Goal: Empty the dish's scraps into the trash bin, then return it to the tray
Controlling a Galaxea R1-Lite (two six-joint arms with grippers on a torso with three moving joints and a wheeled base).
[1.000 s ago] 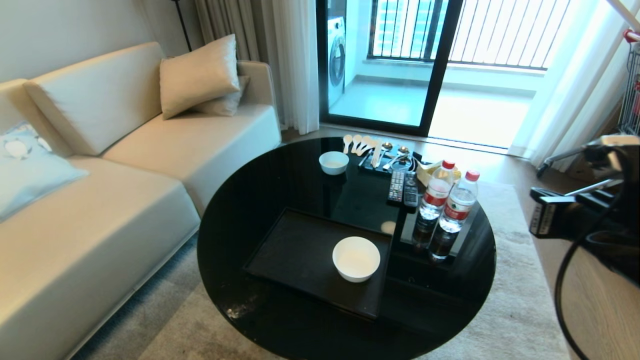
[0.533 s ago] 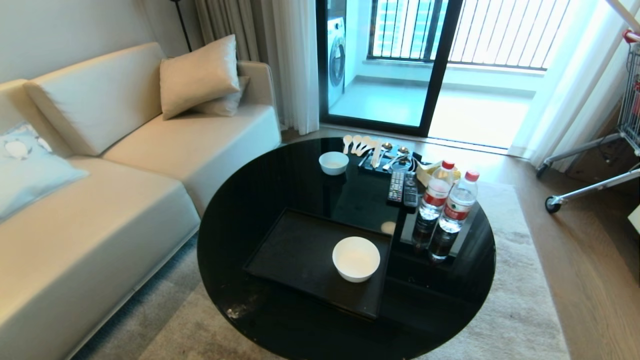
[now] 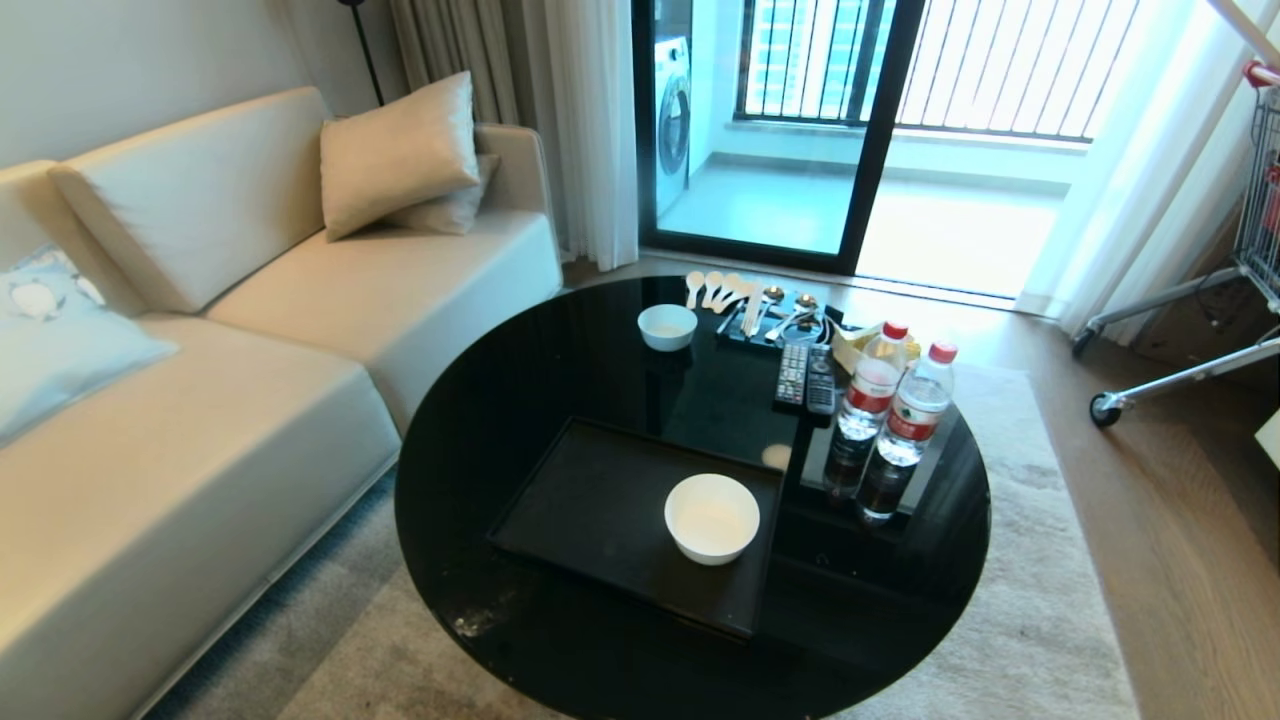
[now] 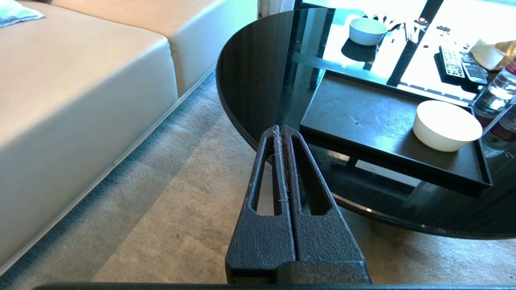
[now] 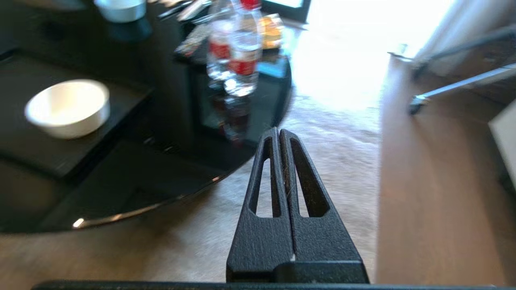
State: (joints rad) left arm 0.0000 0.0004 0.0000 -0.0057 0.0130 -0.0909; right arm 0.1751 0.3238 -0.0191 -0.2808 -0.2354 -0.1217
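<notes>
Two white bowls sit on the round black counter (image 3: 500, 420). The larger one, the dish (image 3: 712, 517), stands upright on the tray (image 3: 590, 510), near the tray's right end, and its inside looks bare and white, with no scraps visible. The small bowl (image 3: 667, 325) rests well apart from it at the counter's far side, beside a row of spoons (image 3: 730, 292). Two remotes (image 3: 806, 378) lie between the spoons and two water bottles (image 3: 895, 420) with red caps, which stand just beside each other to the right of the tray. A pale sofa (image 3: 200, 400) with cushions runs along the counter's left side, and a rug (image 3: 1030, 620) lies under the counter.

Neither arm appears in the head view. The left end effector (image 4: 281, 129) is clenched, its fingers pressed together, holding nothing; it hangs over the rug just short of the counter's near edge, left of the tray. The right end effector (image 5: 278, 131) is likewise clenched and empty, poised over the rug off the counter's right edge, with the dish and bottles beyond it.
</notes>
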